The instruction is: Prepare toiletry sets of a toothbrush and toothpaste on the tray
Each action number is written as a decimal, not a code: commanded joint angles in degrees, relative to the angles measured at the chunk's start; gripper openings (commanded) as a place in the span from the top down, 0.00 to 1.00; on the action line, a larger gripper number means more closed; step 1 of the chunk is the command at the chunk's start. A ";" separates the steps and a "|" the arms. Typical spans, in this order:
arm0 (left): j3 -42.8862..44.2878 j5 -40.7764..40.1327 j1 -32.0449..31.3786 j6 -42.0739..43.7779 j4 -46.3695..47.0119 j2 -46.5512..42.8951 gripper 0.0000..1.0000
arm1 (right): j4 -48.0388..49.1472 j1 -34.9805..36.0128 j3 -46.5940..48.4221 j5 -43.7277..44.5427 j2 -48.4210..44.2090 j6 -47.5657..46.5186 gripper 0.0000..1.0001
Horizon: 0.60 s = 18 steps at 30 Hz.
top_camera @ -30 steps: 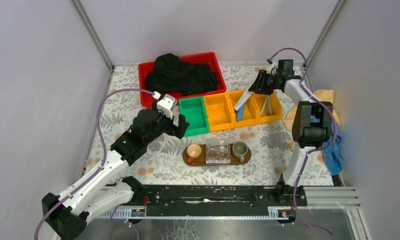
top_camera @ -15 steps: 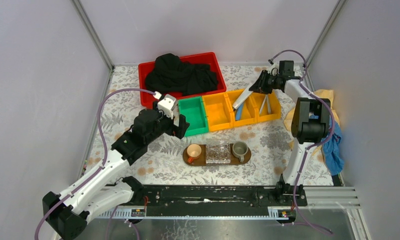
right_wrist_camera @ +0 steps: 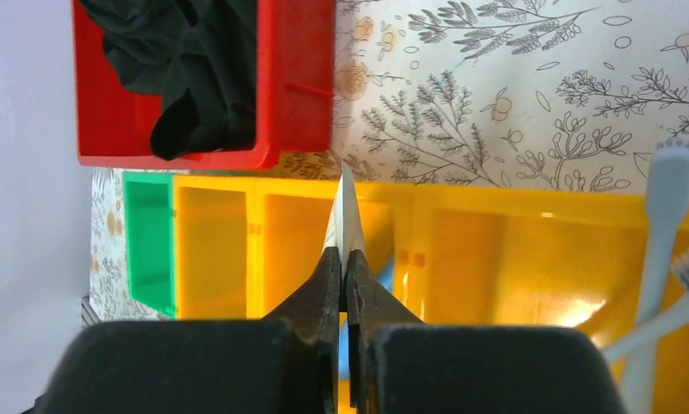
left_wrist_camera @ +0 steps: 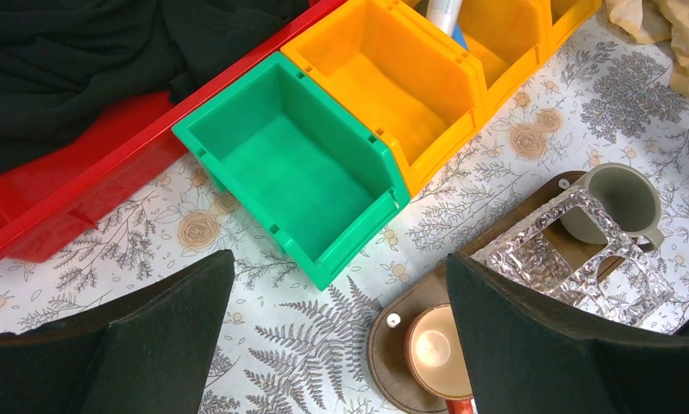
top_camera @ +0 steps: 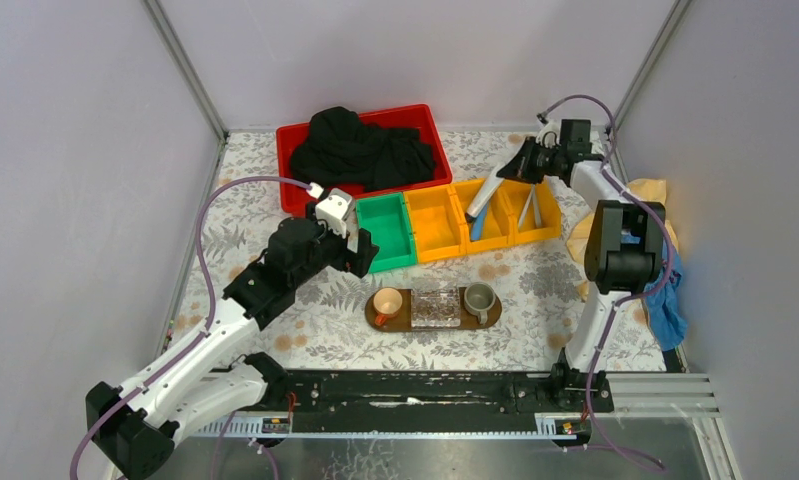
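Right pincer: closed on the flat end of the silvery-white toothpaste tube. In the wrist view the jaws are pressed together with only the tube's thin edge between them.
Silvery-white toothpaste tube: tilted, with its free end pointing to 7 o'clock from the pincer, over the middle yellow bin. Contact with that bin cannot be told.
Left pincer: wide open, holding nothing. It hangs above the bench, with the green bin at its 3 o'clock.
Blue toothpaste tube: in the middle yellow bin, partly under the silvery-white one.
Toothbrushes: two, side by side in the rightmost yellow bin, at 3 o'clock of the middle bin.
Tray: on the bench at 6 o'clock of the yellow bins. It carries an orange cup at its 9 o'clock end, a clear ribbed box in the middle and a grey mug at its 3 o'clock end.
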 commanded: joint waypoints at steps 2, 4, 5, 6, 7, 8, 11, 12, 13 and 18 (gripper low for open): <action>-0.30 0.20 0.57 0.88 3.13 -0.08 0.00 | 3.39 -0.58 -1.41 -3.52 -14.88 -2.66 1.00; -0.29 0.11 0.55 0.94 3.13 -0.28 0.00 | 2.90 -0.58 -1.97 -4.15 -18.78 -3.39 1.00; -0.33 -0.05 0.57 0.88 3.13 -0.35 0.00 | 2.42 -0.58 -2.12 -4.51 -20.25 -3.72 1.00; -0.37 -0.28 0.55 0.92 3.18 -0.49 0.00 | 1.77 -0.60 -2.16 -4.93 -22.77 -4.08 1.00; -0.44 -0.47 0.55 0.95 3.14 -0.62 0.00 | 1.11 -0.58 -2.19 -5.40 -24.70 -4.54 1.00; -0.38 -0.61 0.57 1.03 3.13 -0.74 0.00 | 0.48 -0.58 -2.24 -6.33 -26.46 -4.95 1.00; -0.51 -0.93 0.53 1.02 3.13 -1.02 0.00 | -1.00 -0.56 -2.65 -9.57 -31.76 -5.54 1.00; -0.47 -0.95 0.56 1.03 3.13 -1.08 0.00 | -1.41 -0.55 -2.85 -10.66 -33.61 -5.82 1.00; -0.49 -1.01 0.57 1.04 3.13 -1.12 0.00 | -1.91 -0.45 -3.12 -11.81 -35.29 -6.22 1.00; -0.46 -1.18 0.58 1.03 3.07 -1.03 0.00 | -4.12 0.09 -4.42 -17.06 -42.94 -8.47 1.00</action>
